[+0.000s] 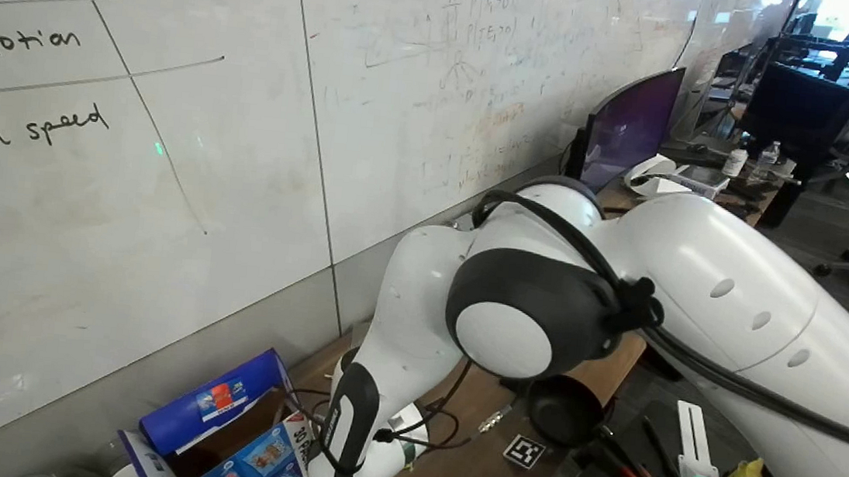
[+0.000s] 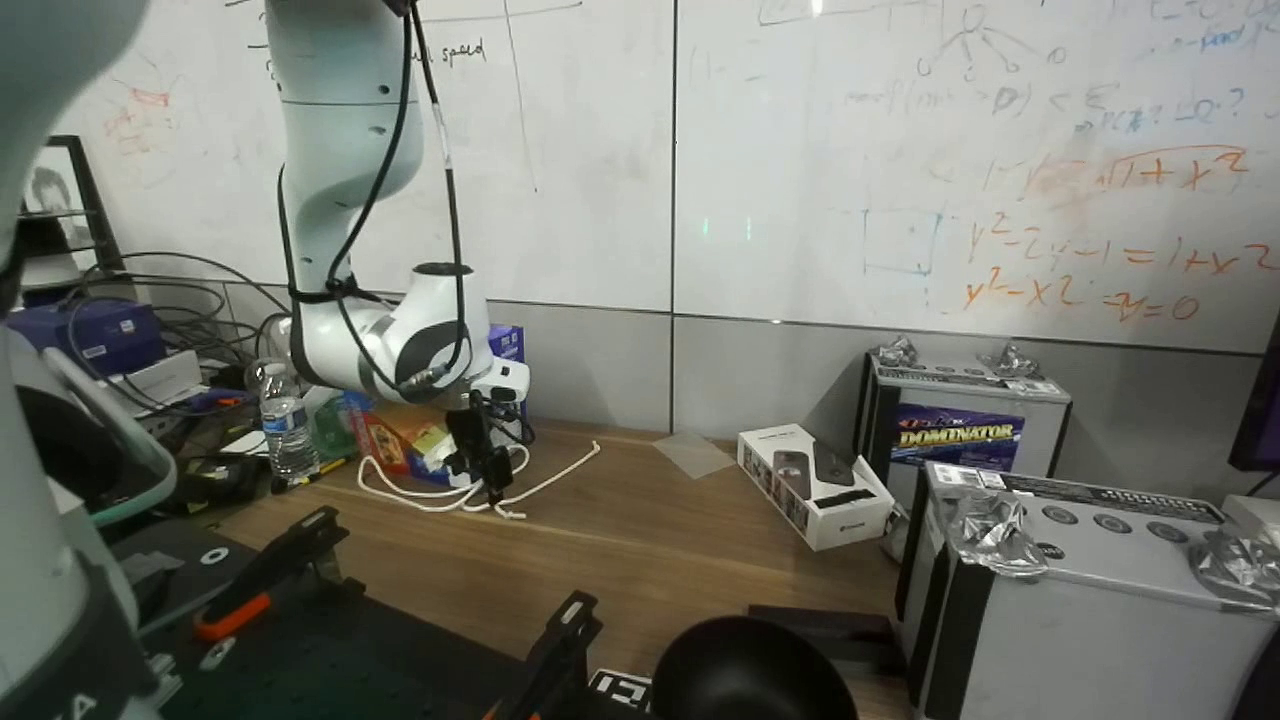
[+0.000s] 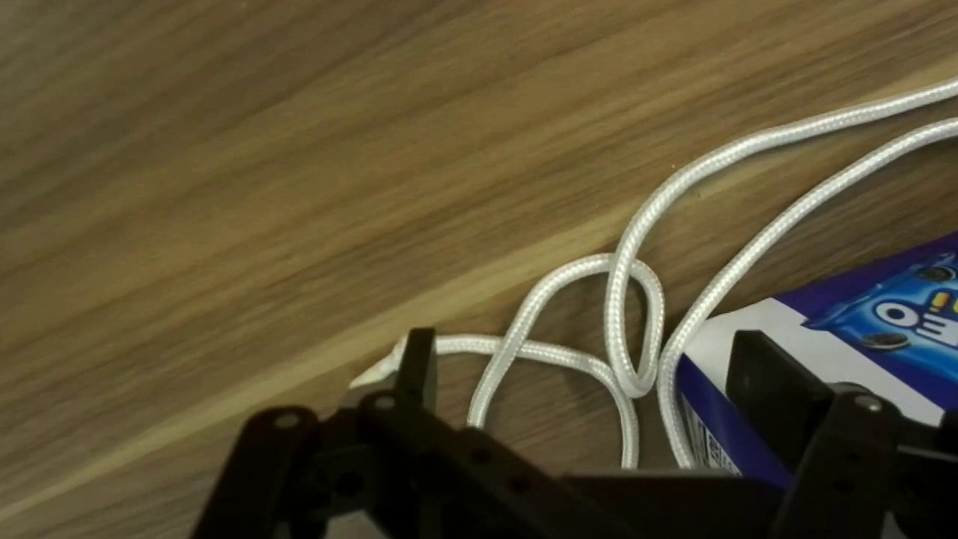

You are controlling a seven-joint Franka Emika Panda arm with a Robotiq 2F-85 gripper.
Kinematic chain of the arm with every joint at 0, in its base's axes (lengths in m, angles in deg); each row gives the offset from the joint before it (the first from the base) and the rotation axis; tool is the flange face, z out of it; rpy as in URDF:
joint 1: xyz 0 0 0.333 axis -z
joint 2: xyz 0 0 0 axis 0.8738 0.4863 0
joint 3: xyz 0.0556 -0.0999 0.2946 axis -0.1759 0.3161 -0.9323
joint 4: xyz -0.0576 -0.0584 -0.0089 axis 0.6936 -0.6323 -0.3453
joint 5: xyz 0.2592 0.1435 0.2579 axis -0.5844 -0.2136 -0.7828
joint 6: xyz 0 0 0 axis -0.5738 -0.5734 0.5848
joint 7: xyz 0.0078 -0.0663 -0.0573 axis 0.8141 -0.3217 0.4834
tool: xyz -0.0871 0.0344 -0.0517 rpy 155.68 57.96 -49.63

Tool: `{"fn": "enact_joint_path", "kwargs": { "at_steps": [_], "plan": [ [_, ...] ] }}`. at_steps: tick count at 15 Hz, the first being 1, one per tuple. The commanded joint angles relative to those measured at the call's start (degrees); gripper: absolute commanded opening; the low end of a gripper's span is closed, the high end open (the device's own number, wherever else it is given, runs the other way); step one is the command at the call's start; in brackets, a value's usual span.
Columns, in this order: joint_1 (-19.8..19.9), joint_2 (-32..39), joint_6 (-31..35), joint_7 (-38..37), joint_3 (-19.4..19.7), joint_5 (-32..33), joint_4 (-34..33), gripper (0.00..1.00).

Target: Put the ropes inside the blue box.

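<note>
Box (image 1: 251, 463): blue cardboard, top open, lower left in an exterior view; we read "30".
Rope (image 3: 615, 322): white, braided, looped on the wood-grain table (image 3: 262, 224), centre to right of the wrist view, beside the box.
Gripper (image 3: 587, 337): jaws wide apart, holding nothing; loops seen between.
Case (image 2: 960, 440): grey, "DOMINATOR" label, right in an exterior view.

I count remotely: blue snack box (image 1: 259, 460), one; rope tangle (image 3: 616, 322), one; pan (image 2: 755, 670), one; grey cases (image 2: 1100, 640), two; foil wads (image 2: 1000, 530), four.

looped white ropes (image 3: 615, 322) beside blue box (image 3: 891, 352)
</note>
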State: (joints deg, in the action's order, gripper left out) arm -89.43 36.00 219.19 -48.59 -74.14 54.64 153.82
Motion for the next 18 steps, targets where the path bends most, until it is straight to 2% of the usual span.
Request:
{"fn": "enact_joint_path", "kwargs": {
  "at_steps": [1,10,18],
  "plan": [
    [-4.3,2.5,-0.1,-2.5,3.9,1.5,-3.2,1.0],
    [-4.5,4.6,0.4,-2.5,3.6,1.4,-5.6,1.0],
    [-6.4,7.3,-1.0,-5.2,6.3,0.7,-9.2,1.0]
  ]
}}
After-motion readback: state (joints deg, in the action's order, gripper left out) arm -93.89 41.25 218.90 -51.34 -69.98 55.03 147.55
